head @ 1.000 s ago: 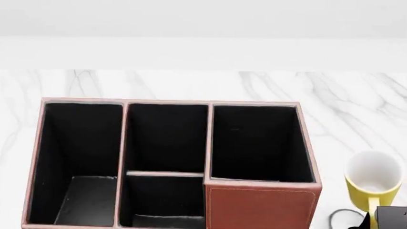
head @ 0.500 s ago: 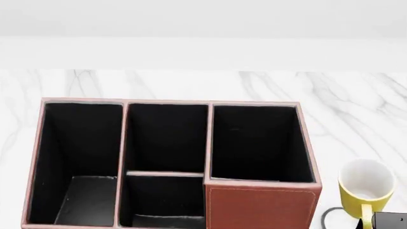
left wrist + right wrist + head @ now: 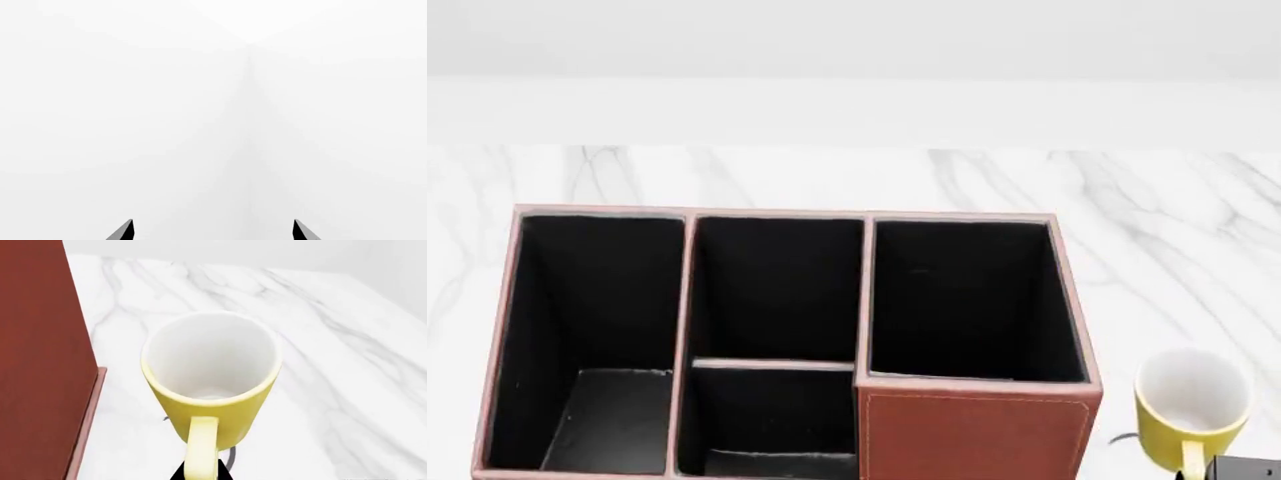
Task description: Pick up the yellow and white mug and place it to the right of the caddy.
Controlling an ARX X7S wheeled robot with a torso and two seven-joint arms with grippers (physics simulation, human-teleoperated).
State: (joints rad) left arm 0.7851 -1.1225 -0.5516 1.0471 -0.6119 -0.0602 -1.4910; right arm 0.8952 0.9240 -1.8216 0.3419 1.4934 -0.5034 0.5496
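Right of the caddy (image 3: 781,340), near the lower corner of the head view, you have the yellow and white mug (image 3: 1190,408) upright, mouth up, with its handle pointing back toward your right tool (image 3: 1244,468). From the right wrist view the mug (image 3: 210,382) sits just beside the caddy's reddish-brown side wall (image 3: 40,365), apart from it, with bare marble tabletop (image 3: 347,340) showing between and beyond. The dark tips of that tool (image 3: 201,471) appear on either side of the handle at the frame's edge, so it looks closed on the handle, though so little of it is visible that you should treat that as likely, not certain. A thin dark crescent under the mug's base suggests it is close above the tabletop or only partly seated; I cannot tell which.

Your left tool (image 3: 212,231) is spread wide, empty, and facing only blank white.

You are in the placing step: the mug is already on the correct side. What is left calls for a gentle straight descent until the base sits flat, then opening and drawing back along the handle's line so you do not nudge the mug into the caddy or tip it.
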